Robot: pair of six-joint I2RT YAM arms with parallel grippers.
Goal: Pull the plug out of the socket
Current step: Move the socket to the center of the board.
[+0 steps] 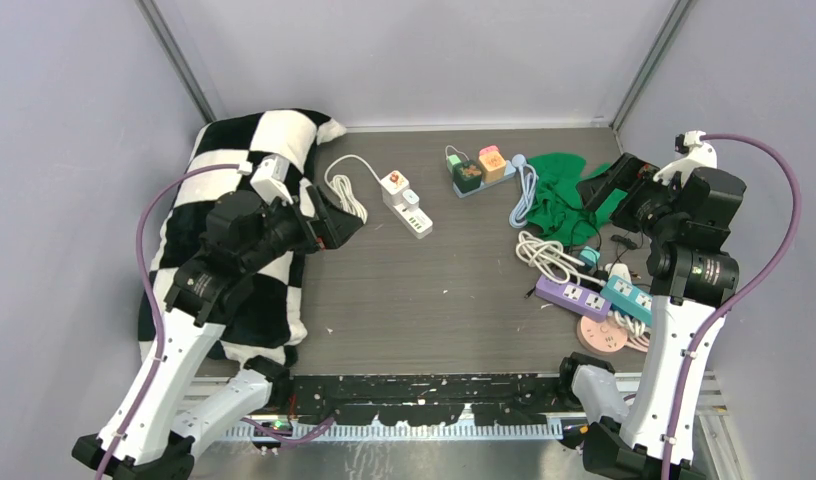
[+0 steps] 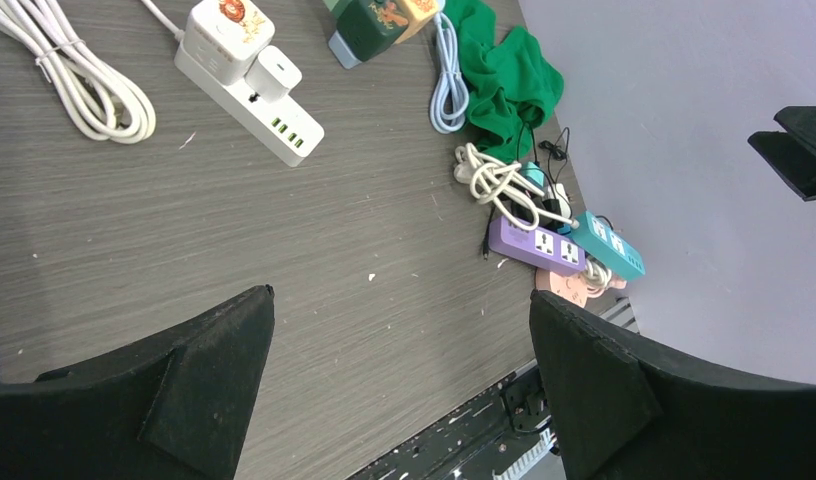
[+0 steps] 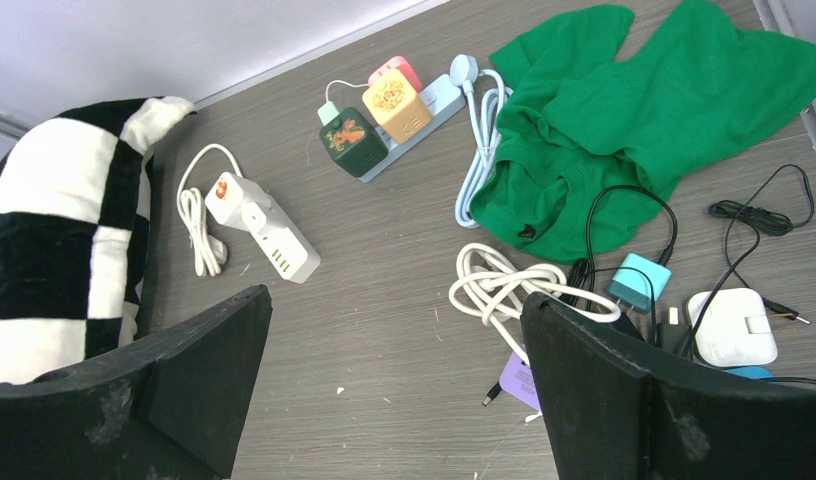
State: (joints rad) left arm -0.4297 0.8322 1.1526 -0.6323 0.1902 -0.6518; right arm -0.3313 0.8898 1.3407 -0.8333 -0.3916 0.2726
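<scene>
Not started: left gripper (image 1: pixel 339 226) and right gripper (image 1: pixel 596 186) hover wide open and empty, while the plug (image 1: pixel 394 183) sits in the white strip (image 1: pixel 420 224), back centre.

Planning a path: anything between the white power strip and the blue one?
Bare table between white power strip and blue strip, seen in top view.

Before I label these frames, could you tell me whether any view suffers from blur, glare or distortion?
Top external: even light, soft shadows, walls splay outward. Left wrist: table sharp, fingers dark, nearly featureless. Right wrist: sharp, no glare, fingers likewise dark.
</scene>
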